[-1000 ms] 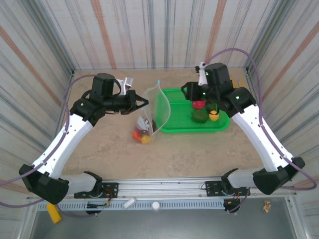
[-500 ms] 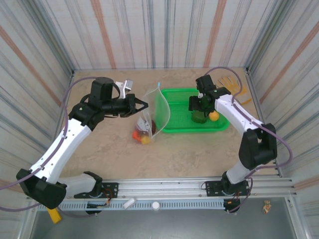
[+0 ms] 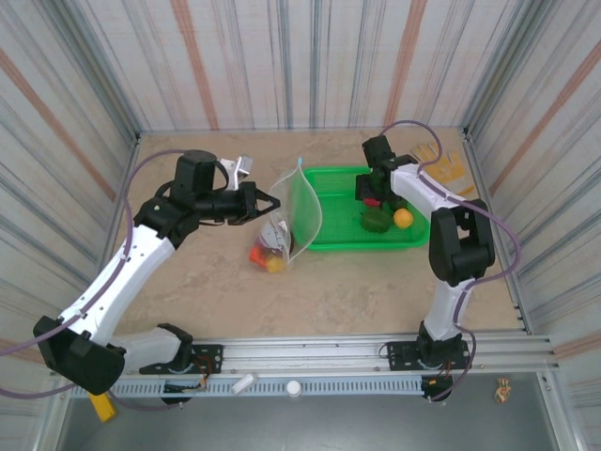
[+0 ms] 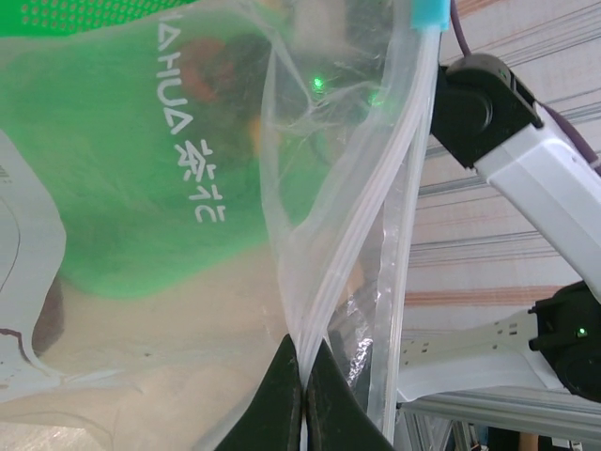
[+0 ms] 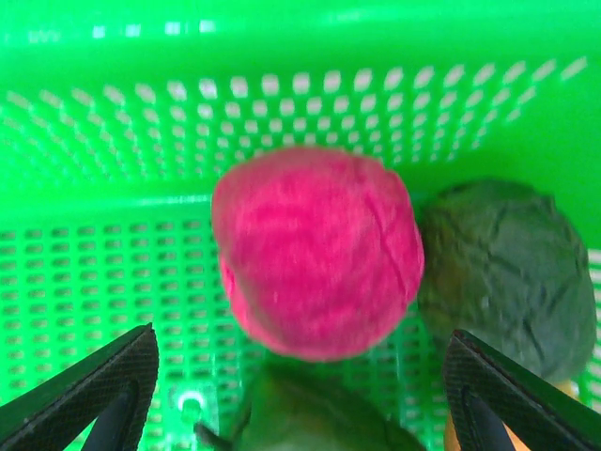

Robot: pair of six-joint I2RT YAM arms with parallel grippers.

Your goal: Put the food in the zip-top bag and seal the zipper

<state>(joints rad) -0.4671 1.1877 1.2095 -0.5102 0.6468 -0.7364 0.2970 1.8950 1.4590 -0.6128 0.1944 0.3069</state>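
My left gripper is shut on the zipper strip of the clear zip-top bag, holding its mouth up and open beside the basket. The pinch shows at the fingertips, and the zipper's light-blue end piece is at the far end. Some food, red, orange and yellow, lies in the bag's bottom. My right gripper hangs open over the green basket, its fingers wide on either side of a magenta food ball. A dark green piece lies right of it.
A green piece and a yellow-orange piece also lie in the basket. A yellow-tan glove lies behind the basket at the back right. Striped walls close in the table on three sides.
The right arm folded in toward the basket's back, and its jaws opened wider above the magenta ball. The left gripper kept its hold on the bag almost unmoved.
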